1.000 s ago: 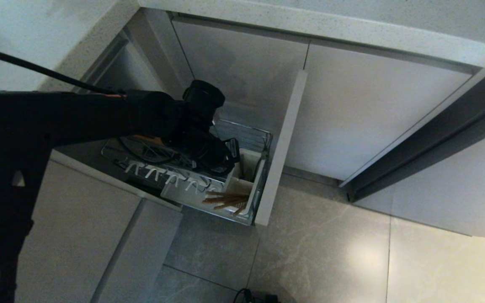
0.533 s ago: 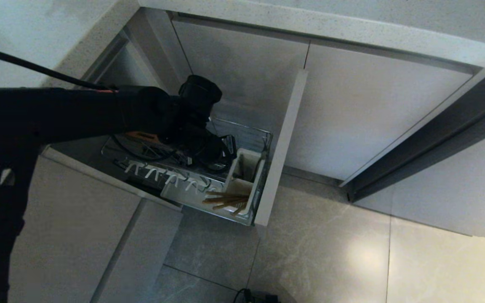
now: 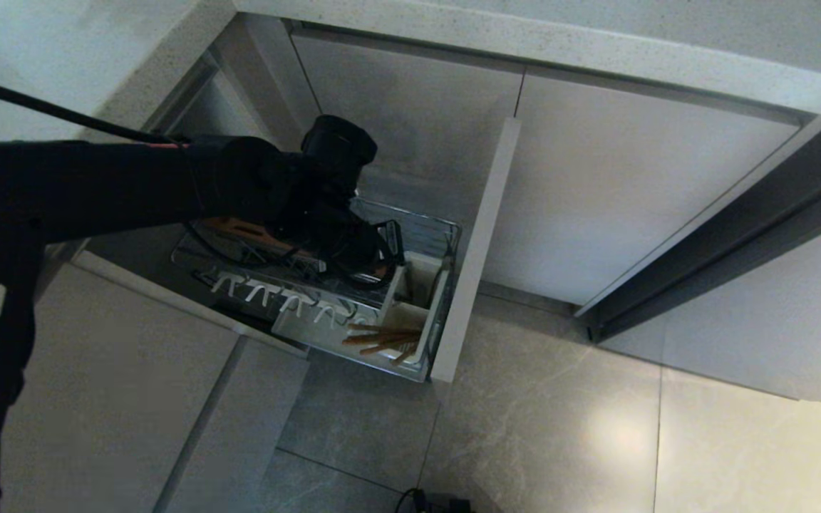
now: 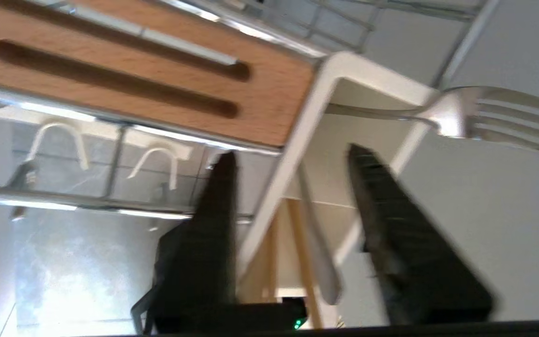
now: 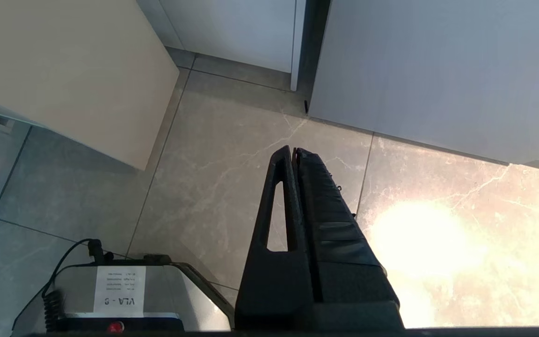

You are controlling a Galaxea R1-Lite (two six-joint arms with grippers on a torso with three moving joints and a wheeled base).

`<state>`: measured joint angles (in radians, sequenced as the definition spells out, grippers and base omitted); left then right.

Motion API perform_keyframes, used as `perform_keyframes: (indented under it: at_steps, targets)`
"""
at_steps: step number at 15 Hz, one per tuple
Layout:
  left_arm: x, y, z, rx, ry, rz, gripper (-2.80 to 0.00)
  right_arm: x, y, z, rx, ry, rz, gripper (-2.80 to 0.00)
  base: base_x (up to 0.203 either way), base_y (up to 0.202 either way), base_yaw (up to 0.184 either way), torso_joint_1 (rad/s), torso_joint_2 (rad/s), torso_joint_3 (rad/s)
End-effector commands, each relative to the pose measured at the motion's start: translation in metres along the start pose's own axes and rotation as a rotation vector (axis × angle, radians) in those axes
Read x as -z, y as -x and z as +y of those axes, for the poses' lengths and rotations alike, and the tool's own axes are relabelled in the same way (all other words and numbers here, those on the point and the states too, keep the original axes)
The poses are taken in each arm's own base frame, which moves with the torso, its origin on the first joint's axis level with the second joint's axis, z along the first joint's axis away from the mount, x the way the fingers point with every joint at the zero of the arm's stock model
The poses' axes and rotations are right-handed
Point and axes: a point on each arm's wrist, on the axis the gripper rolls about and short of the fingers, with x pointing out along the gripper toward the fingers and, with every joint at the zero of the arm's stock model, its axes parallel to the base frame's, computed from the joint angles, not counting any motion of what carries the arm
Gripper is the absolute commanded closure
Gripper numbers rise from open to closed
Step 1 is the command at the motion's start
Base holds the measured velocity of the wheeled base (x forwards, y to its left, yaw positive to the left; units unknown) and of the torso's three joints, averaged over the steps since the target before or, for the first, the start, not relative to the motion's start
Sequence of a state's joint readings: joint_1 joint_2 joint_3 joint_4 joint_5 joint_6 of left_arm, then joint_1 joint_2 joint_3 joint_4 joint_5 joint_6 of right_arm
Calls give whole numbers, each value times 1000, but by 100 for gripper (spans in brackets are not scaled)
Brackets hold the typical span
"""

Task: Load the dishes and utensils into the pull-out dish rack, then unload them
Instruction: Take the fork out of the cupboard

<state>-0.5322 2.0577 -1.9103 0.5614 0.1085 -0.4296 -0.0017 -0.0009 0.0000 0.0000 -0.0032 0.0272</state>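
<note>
Now | left gripper (image 4: 288, 164) fingers parted, empty | chopsticks (image 3: 382, 340) lean in caddy (image 3: 421, 285), tips outward

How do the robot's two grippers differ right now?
The left gripper has its jaws apart, straddling the white utensil caddy wall in the pull-out dish rack. The right gripper has its jaws pressed together, hanging idle above the floor. Both are black and hold nothing.
</note>
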Motion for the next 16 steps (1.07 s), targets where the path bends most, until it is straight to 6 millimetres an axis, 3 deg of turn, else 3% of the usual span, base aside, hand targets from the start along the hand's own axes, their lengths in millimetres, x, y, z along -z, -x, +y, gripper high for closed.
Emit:
perform_keyframes:
  at_steps: [1, 6, 16]
  targets:
    - [3, -3, -5, 7, -6, 6, -280, 0, 0, 0, 0, 1, -1, 0, 0, 0, 0, 0, 0, 0]
    - [8, -9, -17, 38, -22, 5, -280, 0, 0, 0, 0, 1, -1, 0, 0, 0, 0, 0, 0, 0]
    - [12, -20, -21, 37, -26, 10, -280, 0, 0, 0, 0, 0, -1, 0, 0, 0, 0, 0, 0, 0]
